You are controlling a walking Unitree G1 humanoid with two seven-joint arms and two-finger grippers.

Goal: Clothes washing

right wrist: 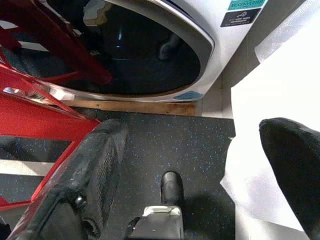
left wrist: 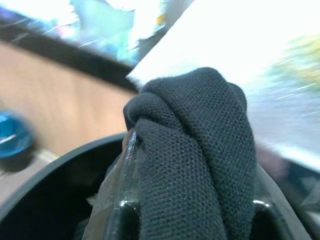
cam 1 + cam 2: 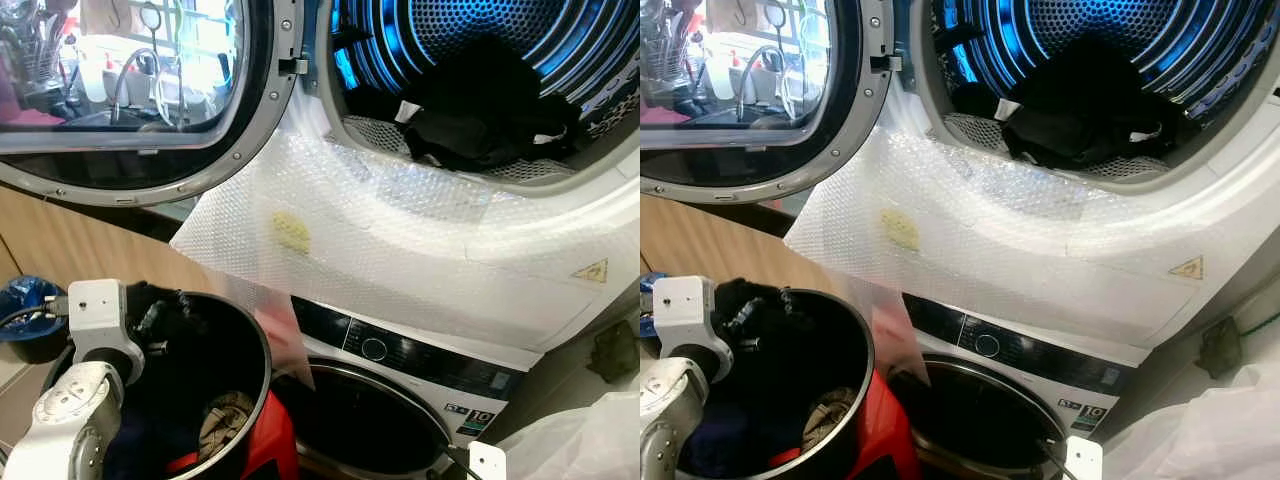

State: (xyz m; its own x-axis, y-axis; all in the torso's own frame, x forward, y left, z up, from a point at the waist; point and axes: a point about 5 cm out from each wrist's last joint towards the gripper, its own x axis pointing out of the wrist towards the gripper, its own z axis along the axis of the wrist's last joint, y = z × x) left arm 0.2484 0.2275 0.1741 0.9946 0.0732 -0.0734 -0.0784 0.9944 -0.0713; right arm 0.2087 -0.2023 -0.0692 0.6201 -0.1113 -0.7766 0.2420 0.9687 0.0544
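Observation:
My left gripper [image 2: 192,170] is shut on a black knit garment [image 2: 200,130], which bunches up between its fingers [image 2: 122,215]. In the eye views that gripper [image 3: 165,312] holds the garment [image 3: 160,298] just above the far rim of a black laundry basket [image 3: 262,345]. The basket holds more clothes, a beige piece [image 3: 225,415] among them. Up and to the right, the upper machine's drum [image 3: 480,40] stands open with a heap of dark clothes [image 3: 490,115] inside. My right gripper [image 1: 195,150] hangs open low over the dark floor, with nothing between its fingers [image 1: 95,165].
The upper machine's round door [image 3: 130,100] is swung open to the left. Bubble wrap [image 3: 400,230] covers the front below the drum. The lower washer [image 3: 375,420] has its door shut. A red stand [image 3: 272,445] bears the basket. A blue bin [image 3: 25,305] is at left, white plastic [image 3: 590,440] at right.

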